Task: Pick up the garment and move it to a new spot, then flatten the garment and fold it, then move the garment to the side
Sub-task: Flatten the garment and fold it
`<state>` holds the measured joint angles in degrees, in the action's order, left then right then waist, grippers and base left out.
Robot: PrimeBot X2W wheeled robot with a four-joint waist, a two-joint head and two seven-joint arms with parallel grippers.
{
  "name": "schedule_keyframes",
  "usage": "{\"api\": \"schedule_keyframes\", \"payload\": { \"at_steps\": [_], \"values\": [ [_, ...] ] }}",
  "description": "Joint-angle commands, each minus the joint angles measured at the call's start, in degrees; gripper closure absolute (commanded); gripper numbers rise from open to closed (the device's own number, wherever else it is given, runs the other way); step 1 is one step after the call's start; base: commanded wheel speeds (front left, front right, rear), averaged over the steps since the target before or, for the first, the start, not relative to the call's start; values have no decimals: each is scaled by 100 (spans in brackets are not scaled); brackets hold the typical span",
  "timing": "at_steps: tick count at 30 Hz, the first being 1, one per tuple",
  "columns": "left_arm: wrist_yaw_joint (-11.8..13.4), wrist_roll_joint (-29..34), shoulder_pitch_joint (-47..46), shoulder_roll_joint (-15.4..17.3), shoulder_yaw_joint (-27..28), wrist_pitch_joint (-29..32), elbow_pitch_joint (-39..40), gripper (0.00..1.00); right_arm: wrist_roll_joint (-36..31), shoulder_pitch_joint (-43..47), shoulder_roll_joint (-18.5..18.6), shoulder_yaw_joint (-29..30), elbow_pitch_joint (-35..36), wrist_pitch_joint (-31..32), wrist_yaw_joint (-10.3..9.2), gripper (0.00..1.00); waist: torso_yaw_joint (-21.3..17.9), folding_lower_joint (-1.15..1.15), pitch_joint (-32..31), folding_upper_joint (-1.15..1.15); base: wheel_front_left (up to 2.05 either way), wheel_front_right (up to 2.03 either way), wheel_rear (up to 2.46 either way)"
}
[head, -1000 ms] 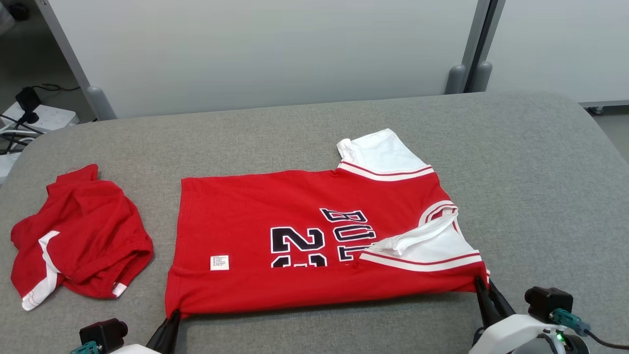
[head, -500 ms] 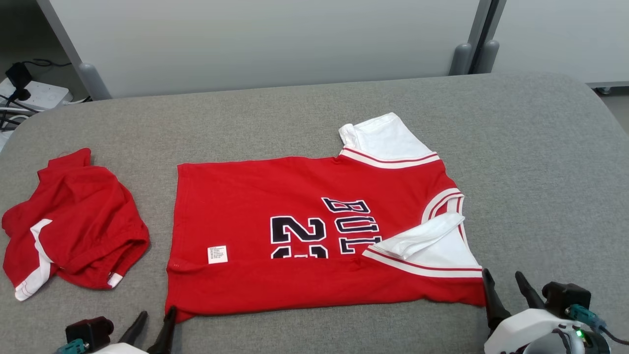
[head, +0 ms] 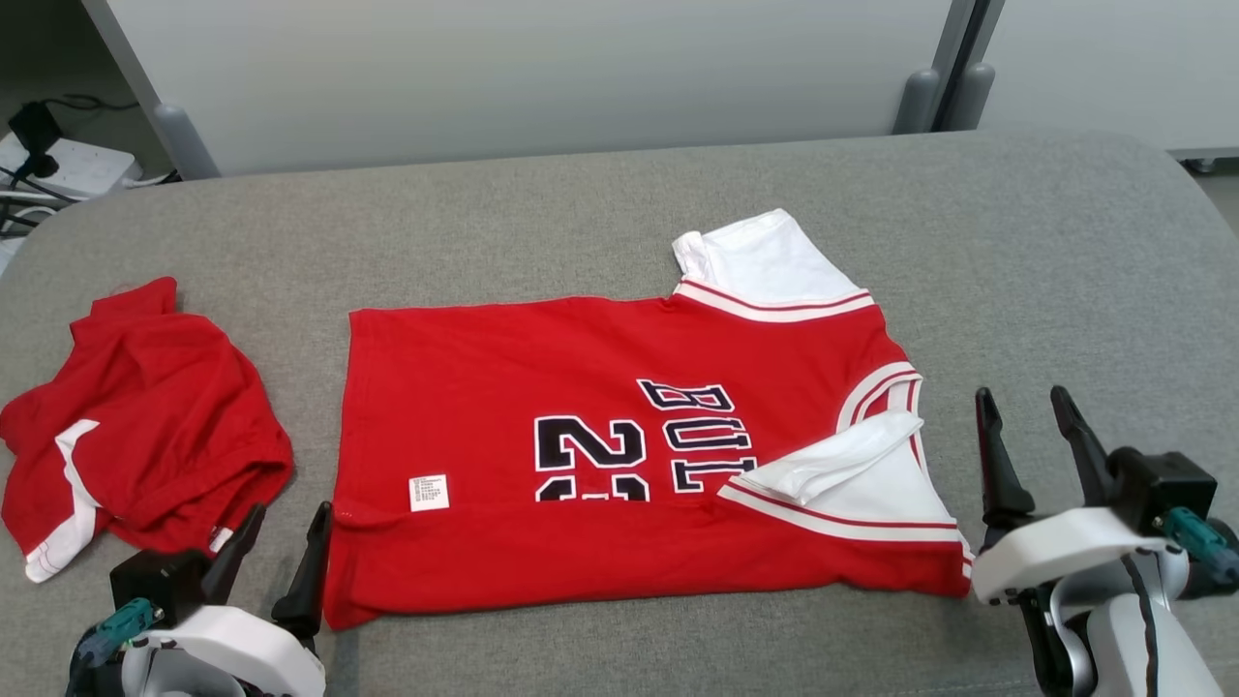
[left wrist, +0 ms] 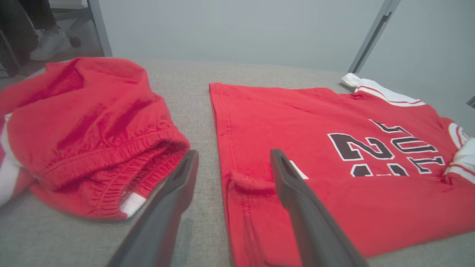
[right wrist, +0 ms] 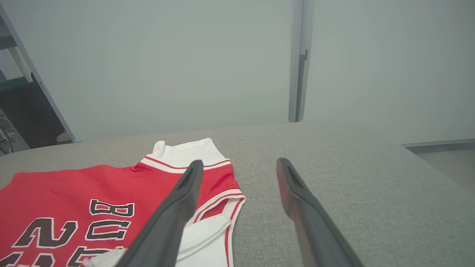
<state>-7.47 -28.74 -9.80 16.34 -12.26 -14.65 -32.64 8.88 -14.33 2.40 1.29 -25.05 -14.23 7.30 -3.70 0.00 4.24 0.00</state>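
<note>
The garment, a red jersey, is lying flat around the middle of the grey fabric-covered table, nearer its front edge than its back edge. The left gripper is hovering just beside the hem's near corner with its two dark fingers spread apart and gripping nothing. In the left wrist view one finger is showing over the hem end and the other over bare table. The right gripper is standing just off the collar end, its fingers likewise parted and empty. In the right wrist view some of the jersey's red-striped white trim and grey table are showing between the fingers of that gripper.

The jersey's long axis is running parallel to the front edge, with the hem pointing toward the table's left end and the neck toward its right end. Its near long side is lying folded over the front, cutting across the dark numerals.

The cloth is looking soft and matte, with a stitched hem and a small white label. A white sleeve with red-striped trim is sticking out toward the back edge, and another sleeve is lying folded in on the chest. Crumpled red shorts with an elastic waistband are sitting near the left end, apart from the jersey.
</note>
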Motion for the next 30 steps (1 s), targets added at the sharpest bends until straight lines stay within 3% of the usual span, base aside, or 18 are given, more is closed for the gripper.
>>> {"api": "schedule_keyframes", "payload": {
  "at_steps": [1,5,9,18,19,25,30],
  "values": [
    [15,125,-291,172,272,-35,174,0,-102,-295,48,-158,186,-76,19,0,-5,0,89,0,0,0,0],
    [3,229,-489,262,330,-35,301,0,-137,-508,48,-243,246,-76,19,0,-13,0,357,0,0,0,0],
    [0,19,-746,569,161,-35,523,0,-172,-768,48,-355,348,-76,19,0,-48,0,753,0,0,0,0],
    [-1,-887,-1495,1765,-529,-35,1169,0,0,-1063,48,-641,950,-76,19,0,-271,0,1869,0,0,0,0],
    [-1,-887,-1495,1765,-529,-35,1169,0,0,-1063,48,-641,950,-76,19,0,-271,0,1869,0,0,0,0],
    [-2,-1335,-1994,2574,-999,-35,1458,0,183,-807,48,-945,1410,-76,19,0,-535,0,2411,0,0,0,0],
    [-2,-1645,-2380,3053,-1311,-35,1443,0,323,-576,48,-1180,1728,-76,19,0,-811,0,2644,0,0,0,0]
  ]
}}
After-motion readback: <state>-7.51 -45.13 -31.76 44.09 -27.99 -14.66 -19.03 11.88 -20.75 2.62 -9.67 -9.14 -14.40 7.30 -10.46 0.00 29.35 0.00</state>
